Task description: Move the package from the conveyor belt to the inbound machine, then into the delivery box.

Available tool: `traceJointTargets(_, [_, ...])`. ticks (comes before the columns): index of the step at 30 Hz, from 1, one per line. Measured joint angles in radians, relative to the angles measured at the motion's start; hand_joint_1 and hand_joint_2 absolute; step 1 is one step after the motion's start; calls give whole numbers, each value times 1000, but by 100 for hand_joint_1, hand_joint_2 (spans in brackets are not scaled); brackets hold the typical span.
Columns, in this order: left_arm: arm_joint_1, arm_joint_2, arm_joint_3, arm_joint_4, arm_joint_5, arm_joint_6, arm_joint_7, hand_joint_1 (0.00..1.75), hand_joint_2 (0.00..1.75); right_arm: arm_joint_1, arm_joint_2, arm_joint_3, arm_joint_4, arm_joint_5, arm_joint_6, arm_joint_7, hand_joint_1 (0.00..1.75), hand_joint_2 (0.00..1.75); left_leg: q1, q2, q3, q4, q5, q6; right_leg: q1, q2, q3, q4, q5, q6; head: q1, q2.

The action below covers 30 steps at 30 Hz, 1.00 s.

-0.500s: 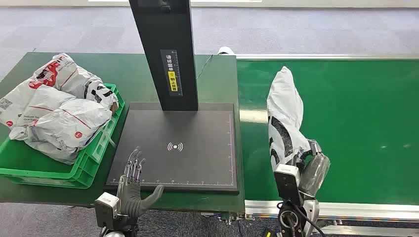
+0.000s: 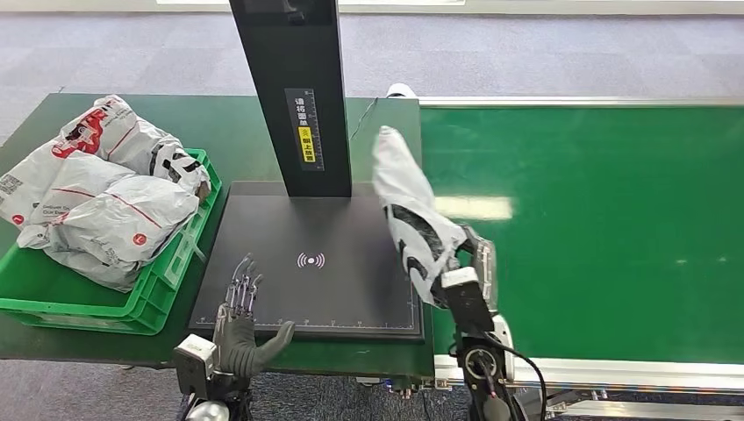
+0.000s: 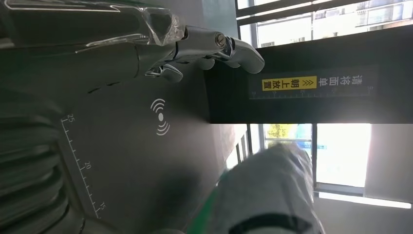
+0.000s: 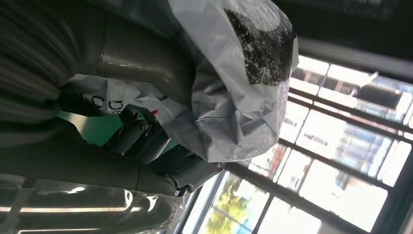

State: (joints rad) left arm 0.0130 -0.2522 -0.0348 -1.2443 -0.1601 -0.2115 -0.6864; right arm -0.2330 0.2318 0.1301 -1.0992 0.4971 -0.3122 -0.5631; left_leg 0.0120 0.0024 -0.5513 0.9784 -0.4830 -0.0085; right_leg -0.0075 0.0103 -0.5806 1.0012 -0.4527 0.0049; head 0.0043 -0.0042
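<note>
Change: the right hand [image 2: 462,267] had carried the package [image 2: 411,215] off the conveyor belt [image 2: 614,219]; half a second earlier the bag stood over the belt's left part, and now it hung at the right edge of the inbound machine's platform [image 2: 342,289].
Package position: held up off both surfaces, upper end leaning toward the post [image 2: 294,96], lower end in the hand above the seam between platform and belt.
Right hand: fingers wrapped around the package's lower end; the right wrist view showed the thumb and dark fingers [image 4: 146,141] pressed into the grey plastic [image 4: 234,97].
Left hand [image 2: 239,329]: holding nothing, fingers spread, raised over the platform's front left corner, much as it had been a moment before.
Meaning for task: judged as the belt-to-machine leg under way; package not yet set down, and it probably needed to go further in toward the scan mark [image 2: 311,260].
Surroundings: a green delivery box [image 2: 167,272] sat on the green table's left side, just beside the platform's left edge, piled with other packages [image 2: 105,202].
Obstacles: the post stood at the platform's rear edge, near the bag's upper end, a likely snag. The left hand hovered over the platform's front left corner, well apart from the bag. The heaped box left little room for the later drop.
</note>
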Motion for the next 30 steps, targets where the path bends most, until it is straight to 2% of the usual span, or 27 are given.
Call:
traceJointTargets(5, [-3, 0, -3, 8, 1, -9, -4, 0, 175, -119, 22, 62, 178, 27, 63, 16, 175, 175, 0, 0, -1, 0, 0, 0, 0, -1, -1, 0, 0, 0, 0, 0])
traceJointTargets(10, [-3, 1, -4, 8, -2, -9, -4, 0, 175, -226, 39, 105, 321, 33, 171, 27, 174, 175, 0, 0, -2, 0, 0, 0, 0, 0, -1, 0, 0, 0, 0, 0])
traceJointTargets(12, [-2, 1, -4, 8, -3, -9, -4, 0, 175, -266, 49, 124, 371, 39, 202, 22, 169, 175, 0, -1, -2, 0, 0, 0, 0, -1, -2, 0, 0, 0, 0, 0])
traceJointTargets(15, [1, 2, -4, 8, -4, -11, -3, 0, 175, -310, 62, 152, 431, 52, 228, 16, 145, 175, 0, -1, -2, 0, 0, 0, 0, -1, -2, 0, 0, 0, 0, 0])
traceJointTargets(19, [4, 3, -4, 8, -5, -17, 2, 0, 175, -342, 75, 183, 481, 53, 290, -2, 20, 175, 0, -1, -2, 0, 0, 0, 0, 0, -2, 0, 0, 0, 0, 0])
traceJointTargets(20, [4, 4, -4, 8, -5, -20, 3, 0, 175, -347, 78, 191, 491, 52, 310, -8, 9, 175, 0, -1, -2, 0, 0, 0, 0, 0, -2, 0, 0, 0, 0, 0])
traceJointTargets(25, [4, 7, -4, 8, -5, -25, 5, 0, 175, -354, 92, 223, 529, 51, 351, -21, 0, 175, 0, -1, -2, 0, 0, 0, 0, -1, -2, 0, 0, 0, 0, 0])
traceJointTargets(30, [3, 9, -4, 8, -6, -25, 5, 0, 175, -356, 96, 242, 550, 47, 362, -30, 0, 175, 0, -1, -2, 0, 0, 0, 0, -1, -2, 0, 0, 0, 0, 0])
